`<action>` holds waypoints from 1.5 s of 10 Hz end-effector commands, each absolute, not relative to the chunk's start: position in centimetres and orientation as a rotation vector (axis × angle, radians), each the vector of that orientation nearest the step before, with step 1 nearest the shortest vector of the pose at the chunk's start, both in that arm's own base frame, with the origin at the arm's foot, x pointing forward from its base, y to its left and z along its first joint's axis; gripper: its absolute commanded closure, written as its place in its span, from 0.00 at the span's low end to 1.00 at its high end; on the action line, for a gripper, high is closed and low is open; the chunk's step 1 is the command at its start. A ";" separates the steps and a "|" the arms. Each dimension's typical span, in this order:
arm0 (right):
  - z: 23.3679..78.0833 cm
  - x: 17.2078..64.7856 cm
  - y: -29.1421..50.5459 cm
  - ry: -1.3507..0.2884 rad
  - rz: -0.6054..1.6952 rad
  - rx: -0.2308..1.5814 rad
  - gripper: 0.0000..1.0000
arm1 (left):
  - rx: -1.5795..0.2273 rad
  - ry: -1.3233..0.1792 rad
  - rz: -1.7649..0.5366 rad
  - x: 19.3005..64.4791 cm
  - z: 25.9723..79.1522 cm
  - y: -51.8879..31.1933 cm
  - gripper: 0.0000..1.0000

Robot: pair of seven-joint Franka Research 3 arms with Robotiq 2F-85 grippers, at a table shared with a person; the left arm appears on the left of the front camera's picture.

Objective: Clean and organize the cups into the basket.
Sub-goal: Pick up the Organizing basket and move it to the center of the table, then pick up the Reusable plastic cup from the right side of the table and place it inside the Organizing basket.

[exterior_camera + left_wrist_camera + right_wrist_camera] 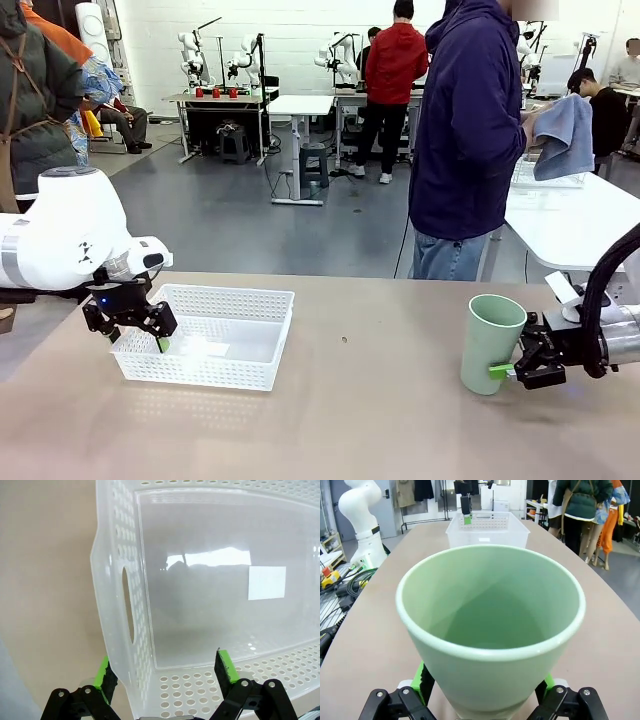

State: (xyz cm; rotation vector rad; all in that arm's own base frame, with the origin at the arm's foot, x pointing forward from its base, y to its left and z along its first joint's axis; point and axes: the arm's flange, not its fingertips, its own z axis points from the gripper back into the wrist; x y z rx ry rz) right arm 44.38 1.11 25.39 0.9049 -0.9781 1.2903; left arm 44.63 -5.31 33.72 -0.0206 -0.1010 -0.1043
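The pale mint green cup [492, 340] stands upright on the table at the right, mouth up. My right gripper [505, 372] reaches in from the right, its fingers open on either side of the cup's lower part. The right wrist view looks down into that cup [490, 610] with the right gripper [484, 680] at its base. The white perforated basket [200, 370] sits at the left with only a flat white card or label in it. My left gripper [138, 340] is open and straddles its left wall. In the left wrist view the left gripper [167, 672] has one pad outside the basket [117, 580] and one inside, near the handle cut-out.
A person in a dark blue jacket [470, 120] stands at the far side of the table, holding a blue-grey cloth [565, 135] up at the right. Bare tabletop [370, 400] lies between basket and cup. Cables [350, 580] lie beside the table in the right wrist view.
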 end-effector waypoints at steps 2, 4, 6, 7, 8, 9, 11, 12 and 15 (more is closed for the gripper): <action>24.5 45.2 2.5 -0.978 1.291 0.908 0.00 | 0.010 -0.074 -0.115 45.2 33.4 -5.3 0.00; 24.6 45.1 2.7 -0.980 1.291 0.923 0.00 | 0.024 -0.064 -0.115 45.2 33.1 -5.5 0.00; 24.6 45.0 2.5 -0.982 1.324 0.938 0.58 | 0.021 -0.073 -0.111 45.1 33.4 -5.7 0.00; 24.6 45.0 2.5 -0.985 1.323 0.940 0.58 | 0.023 -0.081 -0.112 45.0 33.6 -5.6 0.60; 24.6 45.0 2.5 -0.988 1.316 0.938 1.00 | 0.030 -0.085 -0.110 45.0 33.6 -5.5 0.60; 24.6 45.0 2.4 -0.983 1.318 0.936 0.64 | 0.033 -0.084 -0.109 44.9 33.7 -5.5 1.00; 24.7 45.0 2.4 -0.972 1.317 0.934 1.00 | 0.039 -0.086 -0.110 44.9 33.8 -5.5 1.00; 24.7 45.0 2.4 -0.971 1.319 0.933 1.00 | 0.041 -0.085 -0.111 44.9 33.8 -5.5 1.00; 24.7 45.0 2.3 -0.967 1.322 0.931 1.00 | 0.043 -0.082 -0.108 44.9 33.8 -5.5 1.00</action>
